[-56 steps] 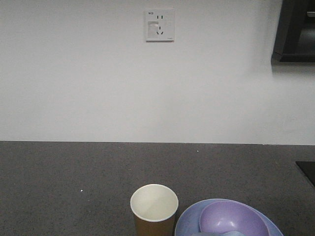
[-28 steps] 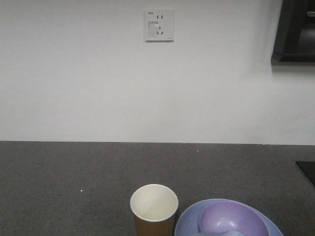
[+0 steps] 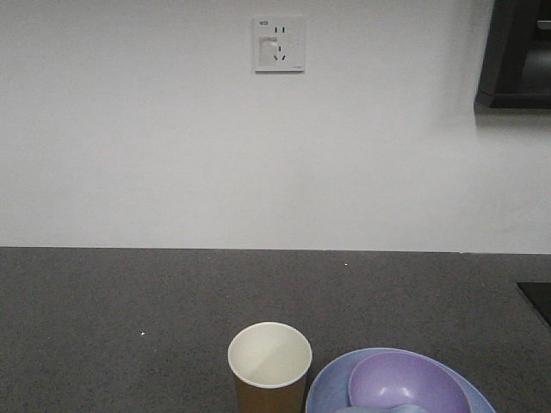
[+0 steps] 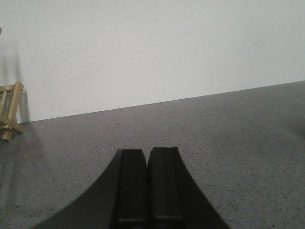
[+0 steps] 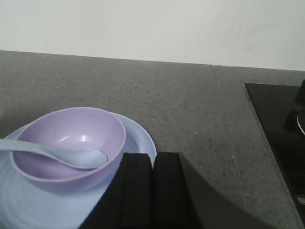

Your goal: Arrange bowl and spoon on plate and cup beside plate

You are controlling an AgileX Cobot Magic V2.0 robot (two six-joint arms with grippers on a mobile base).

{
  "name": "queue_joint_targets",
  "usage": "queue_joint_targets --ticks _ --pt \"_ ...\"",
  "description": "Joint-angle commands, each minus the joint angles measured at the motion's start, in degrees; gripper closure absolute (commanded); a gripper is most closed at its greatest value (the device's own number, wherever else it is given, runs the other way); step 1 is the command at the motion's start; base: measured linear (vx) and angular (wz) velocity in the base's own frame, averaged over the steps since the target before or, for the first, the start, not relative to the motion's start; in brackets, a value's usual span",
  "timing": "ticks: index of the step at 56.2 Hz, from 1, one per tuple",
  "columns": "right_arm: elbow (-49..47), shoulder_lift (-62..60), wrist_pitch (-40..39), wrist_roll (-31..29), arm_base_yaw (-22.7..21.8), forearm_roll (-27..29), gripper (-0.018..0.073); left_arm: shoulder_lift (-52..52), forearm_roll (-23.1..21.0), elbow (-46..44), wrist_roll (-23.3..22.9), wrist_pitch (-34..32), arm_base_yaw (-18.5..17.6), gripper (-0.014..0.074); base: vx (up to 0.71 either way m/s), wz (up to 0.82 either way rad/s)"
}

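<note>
The lavender bowl (image 5: 66, 143) (image 3: 405, 383) sits on the pale blue plate (image 5: 140, 138) (image 3: 331, 387). A pale blue spoon (image 5: 71, 155) lies in the bowl, its handle running out to the left over the rim. The brown paper cup (image 3: 269, 366) stands upright just left of the plate, close to its rim. My right gripper (image 5: 153, 155) is shut and empty, well above the countertop, short of the plate on its near side. My left gripper (image 4: 147, 151) is shut and empty over bare countertop, with none of the tableware in its view.
The dark grey speckled countertop (image 3: 129, 318) runs back to a white wall with a socket (image 3: 279, 43). A black hob (image 5: 279, 129) lies at the right. A wooden rack (image 4: 9, 112) stands at the far left of the left wrist view.
</note>
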Motion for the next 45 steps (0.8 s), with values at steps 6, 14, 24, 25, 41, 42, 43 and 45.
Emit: queue_joint_targets --ticks 6,14,24,25,41,42,43,45 --pt "10.69 -13.56 -7.46 5.54 0.13 -3.36 0.0565 -0.97 -0.53 -1.48 -0.35 -4.35 -0.01 0.0594 0.00 0.00" --pt "16.69 -23.70 -7.54 6.43 0.06 -4.71 0.0565 -0.97 -0.53 -1.48 -0.35 -4.35 -0.01 0.0594 0.00 0.00" --pt "20.61 -22.97 -12.19 7.65 0.13 -4.71 0.0565 -0.96 -0.53 -1.48 -0.35 -4.30 -0.01 0.0594 0.00 0.00" --pt "21.01 -23.13 -12.51 7.57 0.13 -4.71 0.0565 -0.96 -0.53 -1.48 -0.35 -4.30 -0.01 0.0594 0.00 0.00" --pt "20.85 -23.27 -10.62 7.57 0.13 -4.71 0.0565 -0.96 -0.53 -1.48 -0.35 -4.30 -0.01 0.0594 0.00 0.00" --pt "20.85 -23.27 -10.62 7.57 0.13 -4.71 0.0565 -0.96 -0.53 -1.48 -0.35 -4.30 -0.01 0.0594 0.00 0.00" --pt "20.85 -23.27 -10.62 7.57 0.13 -4.71 0.0565 -0.96 -0.53 -1.48 -0.35 -4.30 -0.01 0.0594 0.00 0.00" --pt "20.85 -23.27 -10.62 7.57 0.13 -4.71 0.0565 -0.96 -0.53 -1.48 -0.35 -4.30 -0.01 0.0594 0.00 0.00"
